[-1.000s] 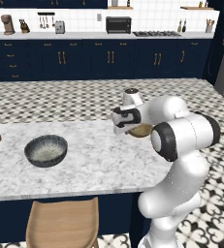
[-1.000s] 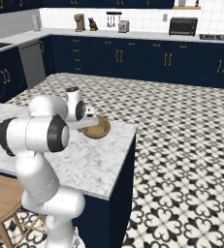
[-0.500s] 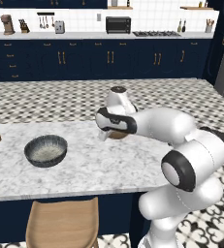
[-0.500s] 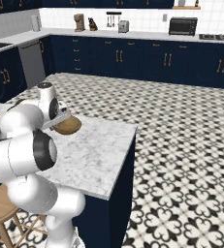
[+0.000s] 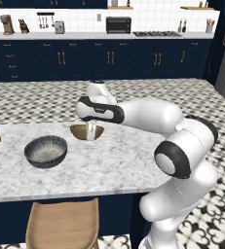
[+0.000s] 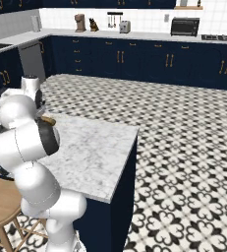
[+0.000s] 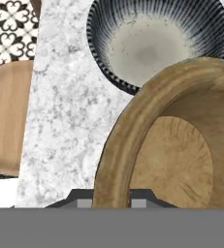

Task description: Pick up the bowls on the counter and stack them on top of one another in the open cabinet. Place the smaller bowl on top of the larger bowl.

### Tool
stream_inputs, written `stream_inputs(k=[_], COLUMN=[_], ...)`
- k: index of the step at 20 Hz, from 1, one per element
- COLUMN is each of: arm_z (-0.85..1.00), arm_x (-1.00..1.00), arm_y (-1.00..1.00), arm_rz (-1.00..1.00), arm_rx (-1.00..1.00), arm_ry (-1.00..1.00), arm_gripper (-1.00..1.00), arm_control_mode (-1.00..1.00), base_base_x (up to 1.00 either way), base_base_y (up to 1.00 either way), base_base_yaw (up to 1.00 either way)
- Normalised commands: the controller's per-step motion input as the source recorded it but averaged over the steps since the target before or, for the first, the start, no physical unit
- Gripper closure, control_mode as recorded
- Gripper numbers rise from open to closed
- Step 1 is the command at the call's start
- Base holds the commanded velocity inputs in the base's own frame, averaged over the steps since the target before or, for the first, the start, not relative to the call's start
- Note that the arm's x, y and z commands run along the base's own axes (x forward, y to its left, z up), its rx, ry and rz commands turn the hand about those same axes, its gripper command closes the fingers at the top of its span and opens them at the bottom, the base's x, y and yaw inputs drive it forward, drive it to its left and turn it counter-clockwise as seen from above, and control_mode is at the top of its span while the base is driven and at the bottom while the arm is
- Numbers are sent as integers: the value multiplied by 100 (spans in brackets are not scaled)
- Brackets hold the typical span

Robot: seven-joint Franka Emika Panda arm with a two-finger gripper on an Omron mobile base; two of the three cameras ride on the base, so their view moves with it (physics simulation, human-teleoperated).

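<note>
gripper clenched on rim of smaller bowl, held just above counter. larger bowl sits on counter near, apart from it. count: two bowls, one gripper.

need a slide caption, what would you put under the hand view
Gripper pinching the rim of the smaller bowl, the larger bowl waiting beyond it on the counter.

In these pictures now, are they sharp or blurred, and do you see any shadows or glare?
Left base view: soft overall, even light, no glare; the larger bowl has a pale inside. Right base view: equally soft, far appliances lack detail. Hand view: sharpest, with the smaller bowl close and large, shaded inside its rim, just above the counter.
</note>
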Motion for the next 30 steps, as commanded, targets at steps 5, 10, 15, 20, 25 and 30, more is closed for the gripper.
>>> stream_inputs(k=[5,10,15,20,25,30], arm_z=[5,-3,-40,-18,-32,-63], arm_x=[-1,0,9,16,20,18], arm_y=[69,79,97,40,23,22], arm_rz=[7,0,0,0,0,0], arm_rx=[-4,0,0,-7,-3,0], arm_ry=[2,0,0,3,1,0], arm_gripper=[100,100,100,100,100,100], arm_control_mode=[-100,-100,-100,-100,-100,-100], base_base_x=[0,0,0,0,0,0], base_base_y=[0,0,0,0,0,0], base_base_yaw=[0,0,0,0,0,0])
